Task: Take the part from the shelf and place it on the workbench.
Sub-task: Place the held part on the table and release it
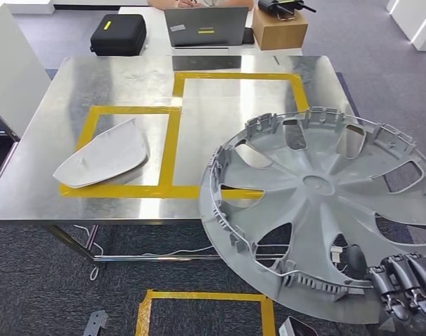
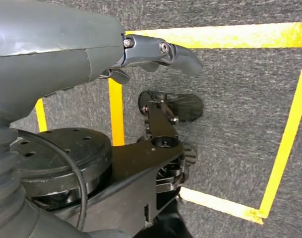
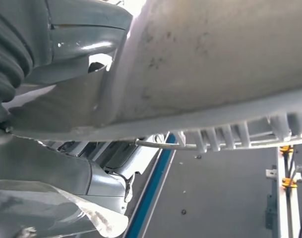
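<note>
A large grey wheel cover [image 1: 316,203] with spoke cut-outs, its ribbed inner side up, hangs over the near right corner of the steel workbench [image 1: 57,105]. My right hand [image 1: 406,283] grips its near rim from below right, dark fingers over the edge. Up close in the right wrist view, the cover's pale outer face [image 3: 216,59] lies against that hand [image 3: 67,44]. Seen in the left wrist view, my left hand [image 2: 156,52] hangs over the carpet with fingers held out and nothing in it.
A pale grey curved panel [image 1: 102,155] lies in the left yellow-taped box on the bench. The right taped box [image 1: 237,77] lies under the cover's far edge. A laptop [image 1: 205,26], black case [image 1: 118,33] and wooden box [image 1: 279,29] stand behind. Yellow tape [image 1: 205,297] marks the floor.
</note>
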`<state>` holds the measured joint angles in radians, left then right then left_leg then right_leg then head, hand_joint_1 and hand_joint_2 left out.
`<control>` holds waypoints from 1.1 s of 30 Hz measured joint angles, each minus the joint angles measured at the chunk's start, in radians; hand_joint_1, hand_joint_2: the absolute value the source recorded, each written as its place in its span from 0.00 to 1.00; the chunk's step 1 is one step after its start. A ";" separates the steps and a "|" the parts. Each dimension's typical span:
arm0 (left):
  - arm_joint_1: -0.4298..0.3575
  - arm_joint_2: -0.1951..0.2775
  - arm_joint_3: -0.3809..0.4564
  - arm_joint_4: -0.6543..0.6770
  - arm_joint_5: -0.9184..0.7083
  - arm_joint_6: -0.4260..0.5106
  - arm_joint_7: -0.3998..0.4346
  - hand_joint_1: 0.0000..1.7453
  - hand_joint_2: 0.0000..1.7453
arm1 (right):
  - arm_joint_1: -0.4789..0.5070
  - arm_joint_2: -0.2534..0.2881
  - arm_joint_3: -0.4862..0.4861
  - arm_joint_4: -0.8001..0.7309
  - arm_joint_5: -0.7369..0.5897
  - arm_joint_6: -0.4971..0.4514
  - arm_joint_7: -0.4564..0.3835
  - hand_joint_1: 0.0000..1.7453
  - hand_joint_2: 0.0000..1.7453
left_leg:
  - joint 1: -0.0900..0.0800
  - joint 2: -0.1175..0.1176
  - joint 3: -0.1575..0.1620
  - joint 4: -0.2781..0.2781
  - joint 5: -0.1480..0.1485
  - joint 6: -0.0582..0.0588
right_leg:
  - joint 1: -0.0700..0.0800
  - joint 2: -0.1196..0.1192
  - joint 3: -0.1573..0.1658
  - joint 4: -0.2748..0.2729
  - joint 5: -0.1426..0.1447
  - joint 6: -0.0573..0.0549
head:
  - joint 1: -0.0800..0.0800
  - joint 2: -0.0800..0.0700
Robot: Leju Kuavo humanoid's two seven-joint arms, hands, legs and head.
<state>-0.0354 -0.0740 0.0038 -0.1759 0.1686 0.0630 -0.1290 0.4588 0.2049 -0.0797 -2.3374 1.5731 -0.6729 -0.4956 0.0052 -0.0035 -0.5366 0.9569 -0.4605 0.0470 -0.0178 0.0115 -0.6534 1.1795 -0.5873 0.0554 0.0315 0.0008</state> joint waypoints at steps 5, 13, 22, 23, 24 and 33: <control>0.001 0.000 0.000 0.000 0.000 0.001 0.007 0.00 1.00 | 0.001 0.000 -0.002 0.006 0.000 0.000 0.001 1.00 1.00 | 0.016 0.006 0.000 0.023 -0.019 -0.031 | -0.022 -0.011 0.038 -0.069 0.067 0.031 | 0.001 0.000; 0.000 0.002 0.000 0.000 -0.001 0.008 0.010 0.00 1.00 | 0.002 0.000 -0.007 0.008 0.001 0.000 0.001 1.00 1.00 | 0.021 0.005 -0.036 0.124 -0.087 -0.070 | -0.018 -0.003 0.095 -0.158 0.076 -0.027 | -0.004 0.000; 0.001 0.004 0.000 0.000 -0.004 0.010 0.010 0.00 1.00 | 0.002 0.000 -0.007 0.009 0.001 0.000 0.001 1.00 1.00 | -0.010 0.001 -0.063 0.125 -0.025 -0.011 | 0.008 0.004 0.113 -0.157 0.058 -0.042 | -0.007 0.000; 0.001 0.006 0.000 0.000 -0.004 0.011 0.010 0.00 1.00 | 0.002 0.000 -0.007 0.009 0.001 0.000 0.001 1.00 1.00 | -0.015 0.001 -0.054 0.099 -0.022 -0.004 | 0.007 0.004 0.110 -0.157 0.057 -0.038 | -0.008 0.000; 0.001 0.006 0.000 0.000 -0.005 0.011 0.010 0.00 1.00 | 0.002 0.000 -0.008 0.010 0.000 0.000 0.001 1.00 1.00 | -0.017 0.001 -0.052 0.091 -0.026 -0.003 | 0.006 0.004 0.108 -0.157 0.058 -0.033 | -0.009 0.000; -0.001 -0.002 0.000 0.000 -0.005 0.011 0.010 0.00 1.00 | 0.001 0.000 -0.009 0.012 0.000 0.000 0.000 1.00 1.00 | -0.007 0.005 -0.027 0.051 -0.028 -0.003 | 0.003 -0.004 -0.048 0.104 -0.032 0.001 | -0.006 0.000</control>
<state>-0.0363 -0.0759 0.0042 -0.1759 0.1636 0.0736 -0.1194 0.4596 0.2045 -0.0884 -2.3255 1.5730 -0.6729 -0.4960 -0.0017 0.0019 -0.5635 1.0077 -0.4886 0.0436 -0.0150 0.0073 -0.7017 1.2831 -0.6193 0.0564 0.0252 0.0008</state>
